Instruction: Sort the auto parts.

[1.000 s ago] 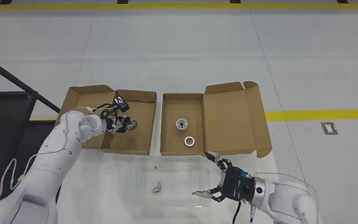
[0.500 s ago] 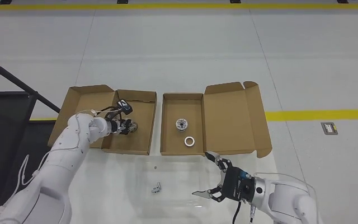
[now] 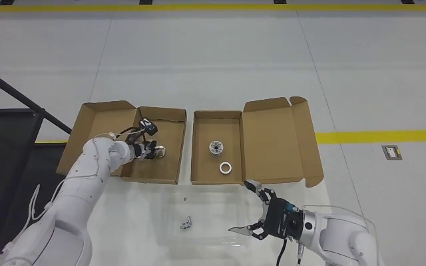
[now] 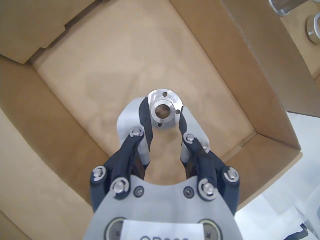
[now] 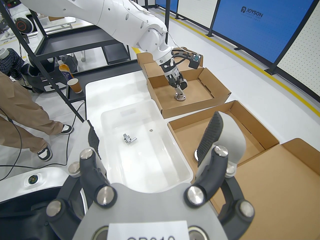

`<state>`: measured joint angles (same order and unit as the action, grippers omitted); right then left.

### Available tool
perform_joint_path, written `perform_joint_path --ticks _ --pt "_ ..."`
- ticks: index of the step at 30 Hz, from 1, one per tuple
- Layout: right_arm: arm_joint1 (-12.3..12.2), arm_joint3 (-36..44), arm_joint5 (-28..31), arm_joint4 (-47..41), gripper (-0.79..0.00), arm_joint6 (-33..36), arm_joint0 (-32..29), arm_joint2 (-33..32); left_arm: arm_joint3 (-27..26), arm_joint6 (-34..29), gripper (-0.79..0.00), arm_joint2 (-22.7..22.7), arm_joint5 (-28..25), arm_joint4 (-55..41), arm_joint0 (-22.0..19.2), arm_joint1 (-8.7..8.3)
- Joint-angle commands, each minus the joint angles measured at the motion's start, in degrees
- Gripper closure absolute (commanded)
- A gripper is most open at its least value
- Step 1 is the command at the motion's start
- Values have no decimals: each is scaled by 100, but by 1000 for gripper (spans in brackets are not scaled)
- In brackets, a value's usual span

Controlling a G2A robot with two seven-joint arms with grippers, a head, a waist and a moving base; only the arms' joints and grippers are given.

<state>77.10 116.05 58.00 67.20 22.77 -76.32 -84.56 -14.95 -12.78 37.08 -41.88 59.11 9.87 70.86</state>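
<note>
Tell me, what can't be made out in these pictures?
Flanged part, left wrist view: height of its post unclear, seen end-on from above.
Ring, left wrist view: cut off by the picture's edge.
Contents of the right box, right wrist view: mostly behind a finger of the right end effector.
Speck in the white tray: too small to identify.

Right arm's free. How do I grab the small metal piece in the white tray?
Likely from straight above with the open right gripper, fingers closing across the blocky body. The small metal piece lies low on the white tray floor, apart from its walls, so a sideways approach would find little to catch.
</note>
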Motion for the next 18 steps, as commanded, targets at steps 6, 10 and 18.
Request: perform_joint_path --ticks 6,10,18 --pt "0 0 0 0 -785 0 0 0 -14 339 -323 176 -487 -50 -228 -70" --pt "0 0 0 0 -785 0 0 0 -243 664 -332 201 -1185 203 -341 -187" --pt "0 0 0 0 -785 0 0 0 -1544 1267 -354 4 -1612 597 -41 -551"
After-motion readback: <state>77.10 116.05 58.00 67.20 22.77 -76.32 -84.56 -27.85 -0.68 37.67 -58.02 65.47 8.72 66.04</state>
